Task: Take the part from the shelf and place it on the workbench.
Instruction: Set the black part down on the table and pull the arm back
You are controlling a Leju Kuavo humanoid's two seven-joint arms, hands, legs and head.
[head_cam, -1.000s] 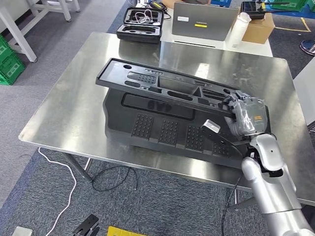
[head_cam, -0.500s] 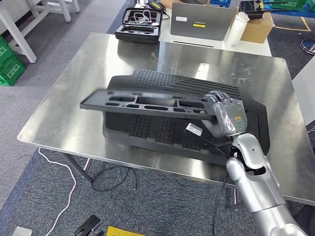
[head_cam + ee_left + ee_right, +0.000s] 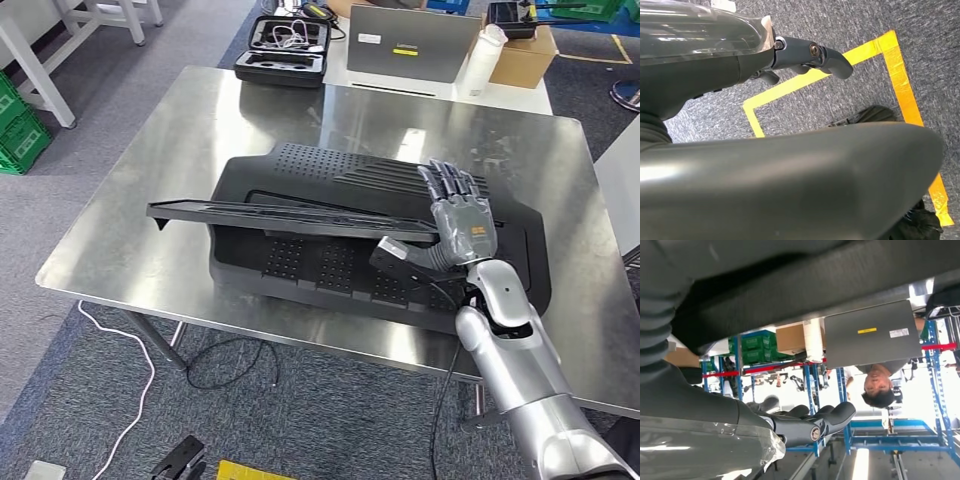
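A long flat black part (image 3: 287, 215) lies nearly level across a larger black ribbed part (image 3: 332, 165) on the steel workbench (image 3: 143, 210). Its left end juts out past the lower part. My right hand (image 3: 456, 225) is at the flat part's right end, its fingers (image 3: 453, 185) stretched up and apart and its thumb just under the part's edge. In the right wrist view the fingers (image 3: 817, 425) are straight, with the dark part (image 3: 791, 285) close beside them. My left hand (image 3: 753, 55) hangs over the floor and holds nothing, one finger (image 3: 825, 54) stretched out.
At the bench's far edge are an open black case (image 3: 287, 50), a grey laptop (image 3: 411, 42), a white cup (image 3: 483, 60) and a cardboard box (image 3: 528, 55). Green crates (image 3: 19, 130) stand far left. A white cable (image 3: 128, 370) lies on the floor. A person (image 3: 877, 385) sits behind the laptop.
The flat part swung down from a tilt to nearly level and shifted left. My right hand's fingers uncurled from its right end and now stand straight.
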